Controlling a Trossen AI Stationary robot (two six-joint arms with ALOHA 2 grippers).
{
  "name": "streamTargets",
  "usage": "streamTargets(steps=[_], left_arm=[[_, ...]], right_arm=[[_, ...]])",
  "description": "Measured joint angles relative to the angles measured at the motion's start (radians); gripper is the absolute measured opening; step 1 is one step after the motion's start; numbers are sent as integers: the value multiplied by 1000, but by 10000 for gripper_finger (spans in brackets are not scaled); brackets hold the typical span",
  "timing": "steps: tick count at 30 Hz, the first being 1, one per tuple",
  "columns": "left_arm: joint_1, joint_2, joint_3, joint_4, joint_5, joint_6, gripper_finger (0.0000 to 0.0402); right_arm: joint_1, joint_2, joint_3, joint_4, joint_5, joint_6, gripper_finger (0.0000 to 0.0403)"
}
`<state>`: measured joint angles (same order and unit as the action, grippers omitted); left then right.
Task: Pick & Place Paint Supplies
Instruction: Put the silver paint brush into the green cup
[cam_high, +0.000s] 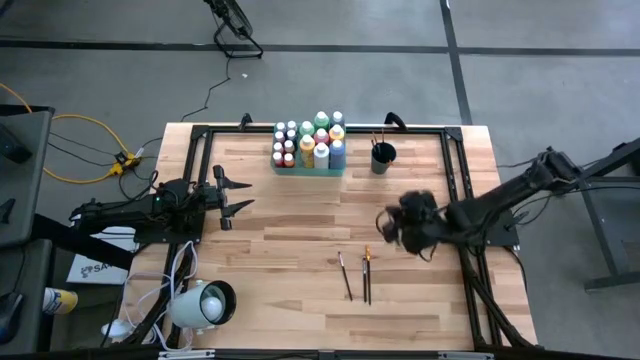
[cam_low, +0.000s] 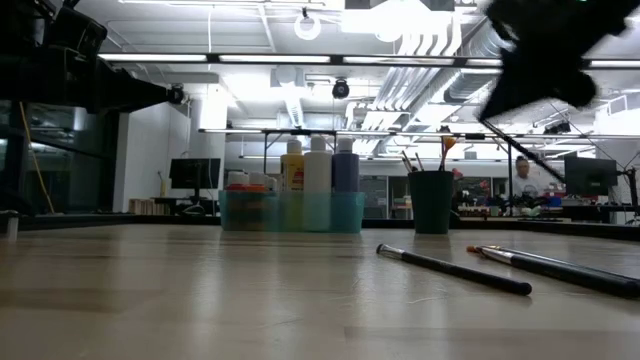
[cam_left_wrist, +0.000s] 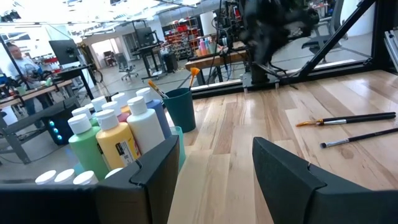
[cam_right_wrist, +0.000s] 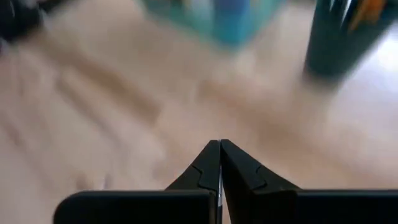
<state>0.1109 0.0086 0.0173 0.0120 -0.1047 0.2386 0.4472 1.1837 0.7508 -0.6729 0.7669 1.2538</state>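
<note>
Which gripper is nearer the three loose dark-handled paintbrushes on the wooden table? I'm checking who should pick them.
Right. The right gripper is moving, shut on a brush, above the table near the three loose dark-handled paintbrushes, toward the table's right side. The left gripper waits open, across the table on the left.

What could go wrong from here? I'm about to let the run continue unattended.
1. The right gripper has its fingers shut; if they stay shut on the way down to the brushes, it could push them rather than grasp them.
2. Two of the three loose brushes lie close together, so one grasp might catch or knock both.
3. The cup already holds brushes; dropping another in might tip it.
</note>
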Motion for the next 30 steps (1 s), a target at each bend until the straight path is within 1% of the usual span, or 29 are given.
streamTargets(steps=[4, 8, 10, 12, 16, 19, 25, 27, 30], left_arm=[[0, 0, 0, 0, 0, 0, 198], [0, 0, 0, 0, 0, 0, 198], [0, 0, 0, 0, 0, 0, 198], [0, 0, 0, 0, 0, 0, 198], [0, 0, 0, 0, 0, 0, 198], [0, 0, 0, 0, 0, 0, 198], [0, 0, 0, 0, 0, 0, 198], [0, 0, 0, 0, 0, 0, 198], [0, 0, 0, 0, 0, 0, 198]], right_arm=[[-129, -44, 52, 106, 163, -282, 3], [-271, -64, 66, 311, 270, -559, 3], [-344, -66, 67, 443, 287, -696, 3], [-413, -64, 67, 568, 280, -815, 3], [-531, -48, 67, 761, 271, -988, 3], [-608, -34, 67, 798, 251, -1030, 3], [-726, 51, 67, 790, 166, -967, 3], [-747, 96, 67, 790, 167, -947, 3], [-763, 154, 67, 793, 198, -927, 3]])
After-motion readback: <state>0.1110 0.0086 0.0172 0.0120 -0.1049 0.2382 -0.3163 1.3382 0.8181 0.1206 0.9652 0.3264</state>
